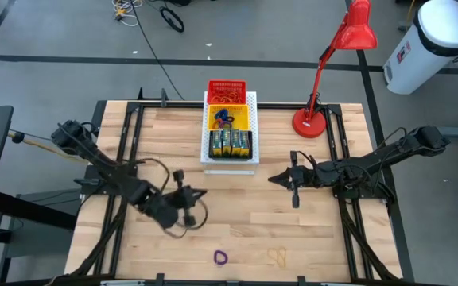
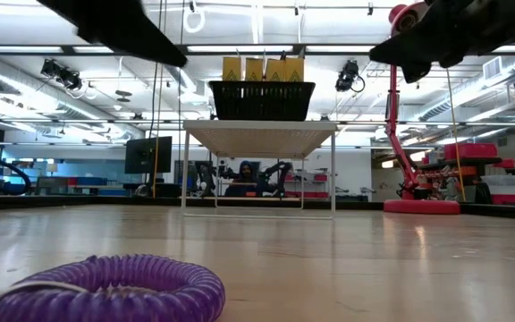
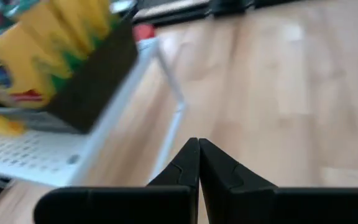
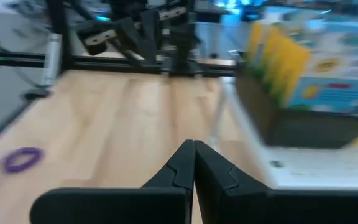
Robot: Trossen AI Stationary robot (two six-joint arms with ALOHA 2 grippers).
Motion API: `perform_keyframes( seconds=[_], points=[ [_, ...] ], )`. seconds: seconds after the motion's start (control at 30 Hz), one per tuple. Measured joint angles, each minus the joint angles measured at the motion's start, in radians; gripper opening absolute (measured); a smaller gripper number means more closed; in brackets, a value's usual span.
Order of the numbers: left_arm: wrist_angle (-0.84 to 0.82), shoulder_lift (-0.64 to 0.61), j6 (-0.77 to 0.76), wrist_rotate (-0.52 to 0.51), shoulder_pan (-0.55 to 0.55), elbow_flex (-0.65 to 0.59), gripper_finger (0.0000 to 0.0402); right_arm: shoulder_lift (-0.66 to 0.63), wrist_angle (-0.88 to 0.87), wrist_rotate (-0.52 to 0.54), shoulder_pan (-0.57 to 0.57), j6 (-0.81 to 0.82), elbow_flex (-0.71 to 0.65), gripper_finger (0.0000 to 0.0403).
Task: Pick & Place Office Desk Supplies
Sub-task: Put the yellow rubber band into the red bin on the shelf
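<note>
Fingers [image 3: 199, 163] [image 4: 194, 163] both pinched empty | crayon boxes [image 1: 229, 143] in black basket [image 1: 229, 155] | rubber bands [image 1: 226, 98] in red basket [image 1: 226, 83]

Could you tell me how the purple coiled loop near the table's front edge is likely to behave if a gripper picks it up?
The purple loop looks like a springy coil, so it would probably flex and stretch rather than stay stiff. It seems small and light. Lying flat on the wooden table, it shouldn't roll, though shut fingers might just slide it.

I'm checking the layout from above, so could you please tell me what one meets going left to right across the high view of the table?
Left gripper → purple loop → crayon boxes → rubber band → right gripper → red lamp.
</note>
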Motion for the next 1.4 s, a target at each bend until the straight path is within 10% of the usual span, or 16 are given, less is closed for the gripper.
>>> perform_keyframes(
  seconds=[0.2,0.47,1.07,1.4],
  points=[
    [0.207,0.005,-0.005,-0.005,-0.104,-0.147,0.0007,0.020,-0.001,-0.144,0.015,0.066,0.000,0.0011],
    [0.524,0.014,-0.042,0.192,-0.085,-0.348,0.0007,0.248,-0.115,0.003,0.153,0.225,0.083,0.0011],
    [0.537,0.032,-0.023,0.192,-0.086,-0.359,0.0007,0.818,-0.718,-0.020,0.547,0.762,0.652,0.0145],
    [0.543,0.032,-0.022,0.192,-0.086,-0.359,0.0007,0.985,-0.838,-0.033,0.562,0.810,0.785,0.0126]
  ],
)
